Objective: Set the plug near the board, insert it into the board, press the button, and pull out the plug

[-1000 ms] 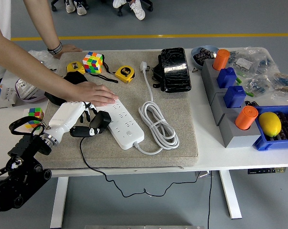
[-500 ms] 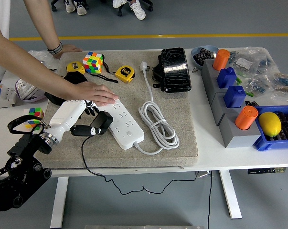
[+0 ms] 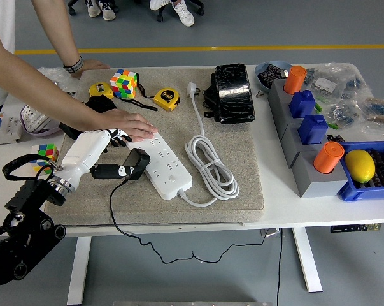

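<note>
We think the last step is going on: pulling the plug out. Our left hand (image 3: 99, 150) is white and comes in from the near left. Its fingers stand open, with only the thumb at the black plug (image 3: 135, 164). The plug sits at the near left edge of the white board (image 3: 163, 164), touching it or just off it. We cannot tell if its pins are in a hole. Its black wire (image 3: 125, 220) hangs down over the near edge of the table (image 3: 319, 213).

A person's hand (image 3: 131, 124) lies flat on the far left end of the board and holds it down. The person's other hand (image 3: 90, 65) rests at the far left, away from the board.

Next, we guess the plug must come clear of the board, toward the near left. The board should stay put while we pull. If the plug tips, it may stick.

Our right hand is not in the picture.

The board lies on a tan mat (image 3: 242, 159) on the white table. Its own white cord (image 3: 211, 167) lies coiled just right of it. Far on the mat are a cube (image 3: 123, 83), a yellow tape (image 3: 167, 98) and a black pouch (image 3: 233, 92). On the right are grey blocks (image 3: 306, 175) with orange cups and blue bits, and a blue bin (image 3: 357, 191) with a lemon (image 3: 360, 166). The floor is grey with a yellow line (image 3: 211, 48).
</note>
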Motion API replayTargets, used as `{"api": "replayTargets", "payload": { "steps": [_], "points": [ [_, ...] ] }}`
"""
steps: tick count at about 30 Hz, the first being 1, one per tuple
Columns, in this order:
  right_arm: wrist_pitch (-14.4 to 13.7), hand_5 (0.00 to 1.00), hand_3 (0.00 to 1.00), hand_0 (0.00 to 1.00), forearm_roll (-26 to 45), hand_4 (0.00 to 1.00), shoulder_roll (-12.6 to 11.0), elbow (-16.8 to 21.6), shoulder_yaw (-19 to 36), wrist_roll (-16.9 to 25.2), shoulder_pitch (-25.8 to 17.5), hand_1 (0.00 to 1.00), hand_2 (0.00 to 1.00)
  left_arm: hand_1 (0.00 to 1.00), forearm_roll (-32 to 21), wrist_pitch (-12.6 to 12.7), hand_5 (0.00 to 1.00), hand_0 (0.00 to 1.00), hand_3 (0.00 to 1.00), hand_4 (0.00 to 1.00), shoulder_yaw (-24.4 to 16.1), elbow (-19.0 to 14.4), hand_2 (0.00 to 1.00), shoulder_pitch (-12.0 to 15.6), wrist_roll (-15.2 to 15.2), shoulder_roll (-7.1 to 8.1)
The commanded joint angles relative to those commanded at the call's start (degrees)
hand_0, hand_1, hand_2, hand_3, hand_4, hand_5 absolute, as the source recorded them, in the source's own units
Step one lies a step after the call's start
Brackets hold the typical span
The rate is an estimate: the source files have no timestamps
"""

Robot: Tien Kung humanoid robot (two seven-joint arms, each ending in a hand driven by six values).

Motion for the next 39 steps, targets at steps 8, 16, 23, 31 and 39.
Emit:
{"api": "replayTargets", "payload": {
  "steps": [8, 16, 23, 31, 39],
  "points": [
    [-0.02, 0.354, 0.504, 0.549, 0.09, 0.818, -0.03, 0.01, -0.44, 0.00, 0.01, 0.572, 0.526, 0.543, -5.66, 3.04, 0.515, 0.338, 0.637, 0.998, -1.22, -3.16, 0.587, 2.45, -4.38, 0.42],
    [0.01, 0.355, 0.504, 0.550, 0.23, 0.818, 0.10, -0.03, -0.73, 0.02, -0.08, 0.572, 0.524, 0.619, -6.99, 3.99, 0.453, 0.503, 0.583, 0.996, -0.88, -5.99, 0.610, 5.53, -4.69, -0.27],
    [-0.01, 0.355, 0.504, 0.550, -0.04, 0.818, -0.03, 0.08, -0.50, 0.07, -0.04, 0.572, 0.524, 0.641, -4.80, 2.96, 0.460, 0.527, 0.582, 0.988, 0.24, -5.10, 0.629, 5.67, -1.59, -0.62],
    [-0.03, 0.354, 0.504, 0.549, 0.00, 0.818, 0.14, 0.02, -0.21, 0.12, -0.38, 0.575, 0.523, 0.633, -3.33, 2.26, 0.463, 0.534, 0.581, 0.987, 0.77, -5.00, 0.623, 5.86, 0.30, -0.57],
    [-0.11, 0.355, 0.503, 0.549, -0.10, 0.818, 0.17, 0.05, 0.15, 0.27, -0.19, 0.572, 0.524, 0.621, -2.78, 1.39, 0.470, 0.526, 0.584, 0.986, 1.15, -5.03, 0.612, 5.40, 1.14, -0.61]
  ]
}}
